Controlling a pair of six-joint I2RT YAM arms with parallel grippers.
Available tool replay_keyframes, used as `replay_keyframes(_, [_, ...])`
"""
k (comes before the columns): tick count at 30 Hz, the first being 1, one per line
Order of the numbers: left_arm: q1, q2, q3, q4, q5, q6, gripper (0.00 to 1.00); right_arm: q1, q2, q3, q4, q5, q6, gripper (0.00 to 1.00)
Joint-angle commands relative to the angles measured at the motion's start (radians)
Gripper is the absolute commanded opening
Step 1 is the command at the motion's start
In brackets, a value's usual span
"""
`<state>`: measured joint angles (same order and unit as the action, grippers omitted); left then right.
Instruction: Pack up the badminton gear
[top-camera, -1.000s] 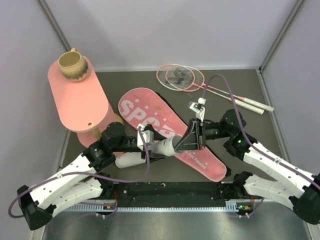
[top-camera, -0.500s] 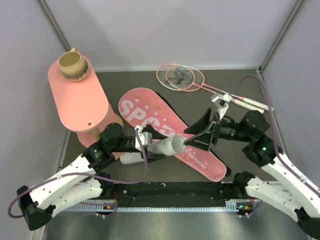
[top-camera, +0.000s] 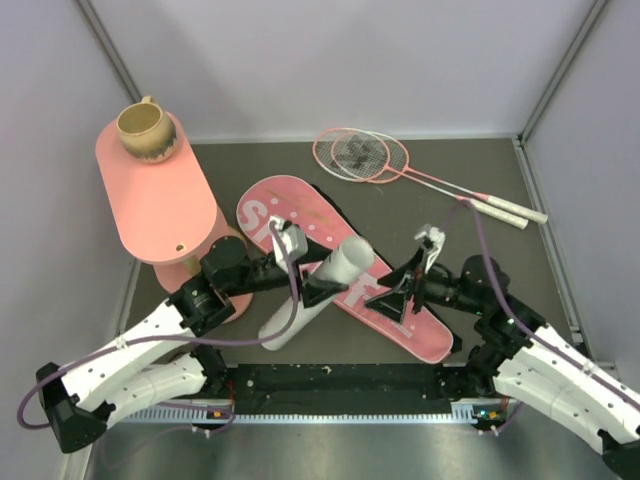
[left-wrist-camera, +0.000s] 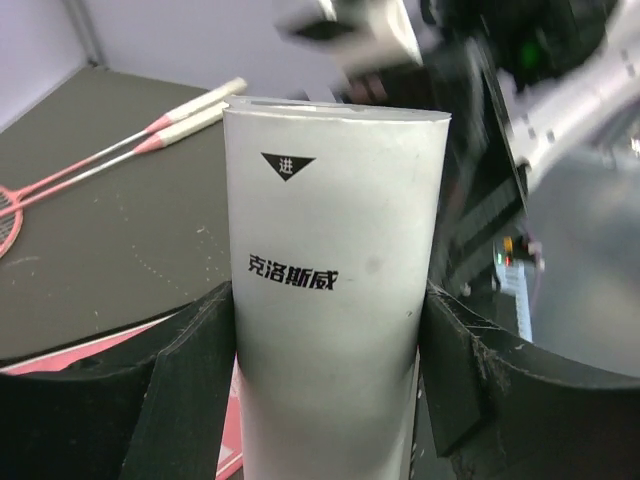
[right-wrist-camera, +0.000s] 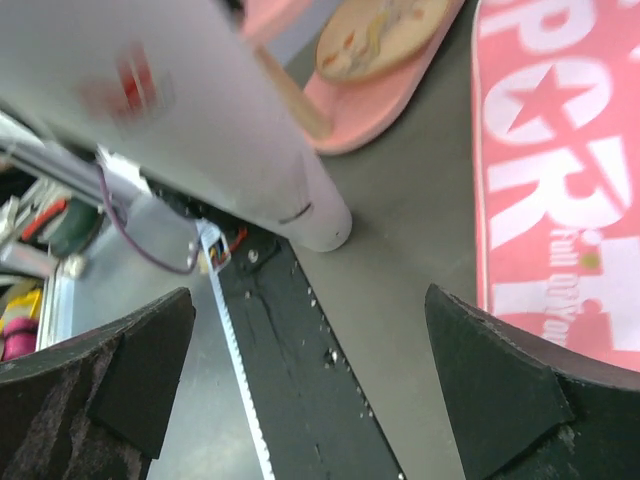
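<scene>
Holding white tube (left-wrist-camera: 330, 250), likely light, stiff, slick: left gripper (left-wrist-camera: 330, 390) clamps near upper end, over pink board; right gripper (right-wrist-camera: 320, 370) wide, empty.

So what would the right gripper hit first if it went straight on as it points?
Probably the white tube, which the left gripper holds tilted across the right gripper's path. Depth is unclear: it might pass under the tube's lower end to the table.
</scene>
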<state>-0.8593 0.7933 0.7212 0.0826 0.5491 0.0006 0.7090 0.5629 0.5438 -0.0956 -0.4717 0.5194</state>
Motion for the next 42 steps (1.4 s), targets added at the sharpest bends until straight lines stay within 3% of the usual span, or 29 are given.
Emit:
replay_keyframes(1, [-0.001, 0.081, 0.196, 0.025, -0.222, -0.29, 0.01, 0.128, 0.064, -0.031, 0.267, 0.074, -0.031, 0.98])
replay_keyframes(5, [-0.001, 0.147, 0.277, 0.075, -0.255, -0.476, 0.01, 0.227, 0.23, 0.011, 0.417, 0.208, -0.087, 0.99])
replay_keyframes(10, [0.0, 0.147, 0.258, 0.195, -0.339, -0.603, 0.02, 0.288, 0.344, 0.088, 0.425, 0.379, -0.09, 0.99])
replay_keyframes(16, [0.0, 0.155, 0.244, 0.256, -0.446, -0.671, 0.05, 0.29, 0.39, 0.11, 0.494, 0.308, -0.048, 0.91])
replay_keyframes(25, [0.002, 0.169, 0.219, 0.341, -0.494, -0.674, 0.03, 0.288, 0.402, 0.113, 0.531, 0.295, 0.088, 0.97])
replay_keyframes(29, [0.0, 0.162, 0.207, 0.338, -0.483, -0.694, 0.03, 0.29, 0.41, 0.146, 0.458, 0.292, 0.1, 0.95])
replay_keyframes(32, [0.0, 0.15, 0.182, 0.347, -0.491, -0.715, 0.03, 0.288, 0.411, 0.131, 0.5, 0.257, 0.126, 0.89])
replay_keyframes(35, [0.0, 0.141, 0.162, 0.344, -0.508, -0.718, 0.05, 0.29, 0.404, 0.14, 0.459, 0.263, 0.143, 0.71])
replay_keyframes(36, [0.0, 0.135, 0.156, 0.338, -0.514, -0.708, 0.07, 0.29, 0.394, 0.145, 0.424, 0.31, 0.148, 0.55])
replay_keyframes(37, [0.002, 0.136, 0.155, 0.327, -0.521, -0.699, 0.13, 0.288, 0.384, 0.156, 0.377, 0.343, 0.151, 0.47])
replay_keyframes(38, [0.002, 0.132, 0.155, 0.312, -0.54, -0.689, 0.28, 0.287, 0.382, 0.198, 0.235, 0.378, 0.154, 0.4])
replay_keyframes(41, [0.0, 0.124, 0.155, 0.221, -0.651, -0.642, 0.51, 0.25, 0.394, 0.304, -0.006, 0.453, 0.11, 0.37])
replay_keyframes(42, [0.002, 0.112, 0.155, 0.192, -0.672, -0.616, 0.68, 0.198, 0.397, 0.321, -0.041, 0.44, 0.096, 0.37])
